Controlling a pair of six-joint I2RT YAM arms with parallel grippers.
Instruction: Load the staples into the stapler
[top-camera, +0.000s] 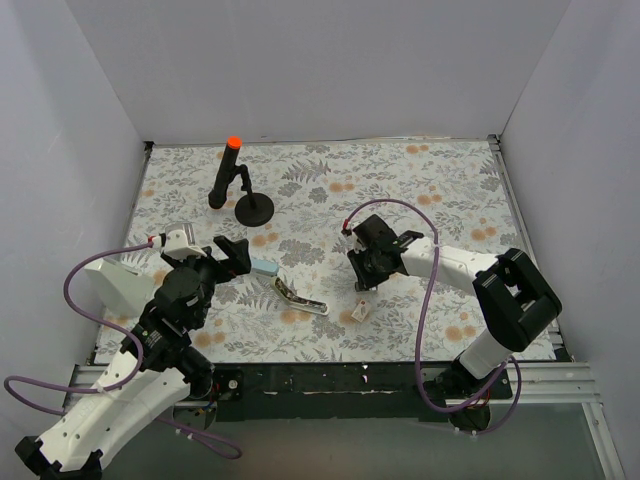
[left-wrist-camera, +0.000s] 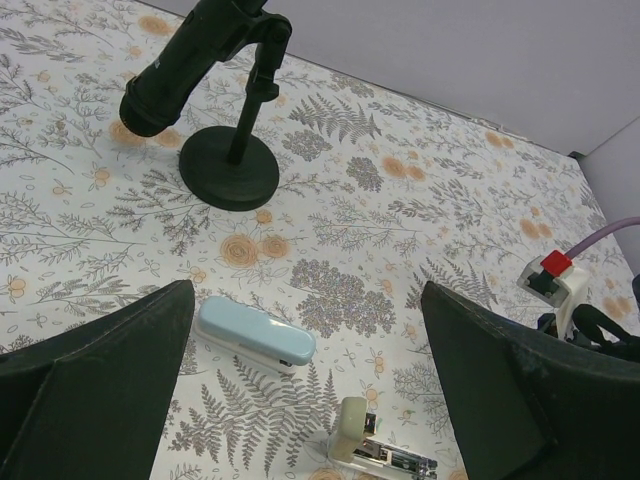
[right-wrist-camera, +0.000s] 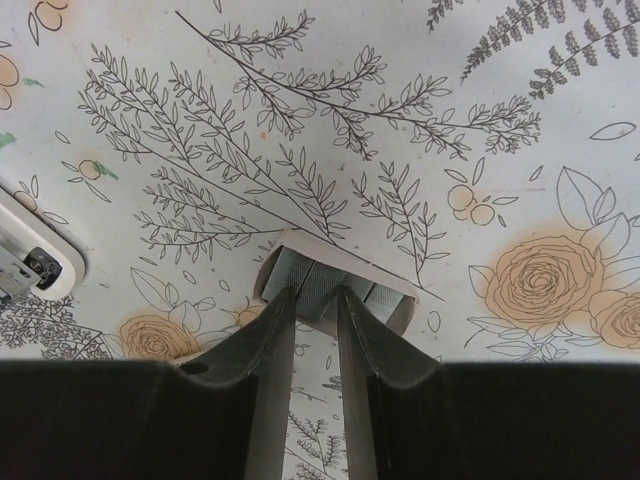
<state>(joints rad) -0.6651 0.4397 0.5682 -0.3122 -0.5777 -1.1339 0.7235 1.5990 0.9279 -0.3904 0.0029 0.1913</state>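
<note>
The pale olive-green stapler (top-camera: 300, 298) lies opened on the table, its silver metal showing; it also shows in the left wrist view (left-wrist-camera: 375, 450). My left gripper (top-camera: 232, 255) (left-wrist-camera: 305, 292) is open and empty, above and behind the stapler. My right gripper (top-camera: 360, 280) (right-wrist-camera: 318, 295) is part open around a grey strip of the staples (right-wrist-camera: 318, 275), which sit in their whitish cardboard box (right-wrist-camera: 350, 262). In the top view the small box (top-camera: 360, 312) shows just below the right fingertips. I cannot tell whether it is lifted off the table.
A light blue bar (top-camera: 264, 268) (left-wrist-camera: 255, 335) lies just left of the stapler, well below the left fingers. A black stand with an orange tip (top-camera: 240, 185) (left-wrist-camera: 225, 165) is at the back left. A white block (top-camera: 115, 285) sits at the table's left edge.
</note>
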